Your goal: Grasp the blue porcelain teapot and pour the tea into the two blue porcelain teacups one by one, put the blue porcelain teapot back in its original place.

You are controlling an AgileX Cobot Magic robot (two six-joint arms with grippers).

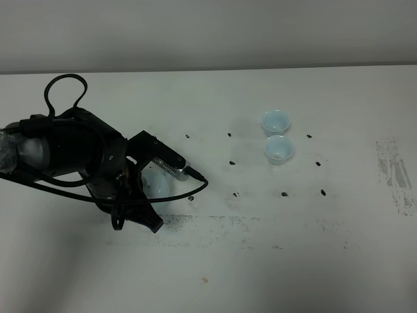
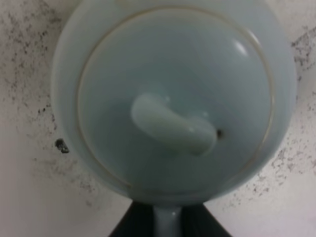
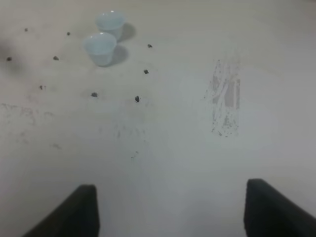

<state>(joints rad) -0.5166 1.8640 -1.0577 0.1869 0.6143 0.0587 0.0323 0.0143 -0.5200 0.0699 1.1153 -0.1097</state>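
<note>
The blue porcelain teapot (image 2: pixel 173 98) fills the left wrist view from above, its knobbed lid facing the camera. My left gripper (image 2: pixel 167 222) is shut on its loop handle, dark fingers (image 2: pixel 131 224) on either side. In the high view only a sliver of the teapot (image 1: pixel 158 183) shows on the table under my left arm (image 1: pixel 91 156). The two blue porcelain teacups (image 1: pixel 274 121) (image 1: pixel 279 149) stand upright, close together, right of centre, and also show as teacups (image 3: pixel 109 22) (image 3: pixel 100 48) far from my right gripper (image 3: pixel 170 187), which is open over bare table.
Small black marks (image 1: pixel 234 193) dot the white table (image 1: pixel 260 261) around the cups and teapot. A grey scuffed patch (image 1: pixel 394 176) lies near the right edge. A black cable (image 1: pixel 62 88) loops above the left arm. The right arm is outside the high view.
</note>
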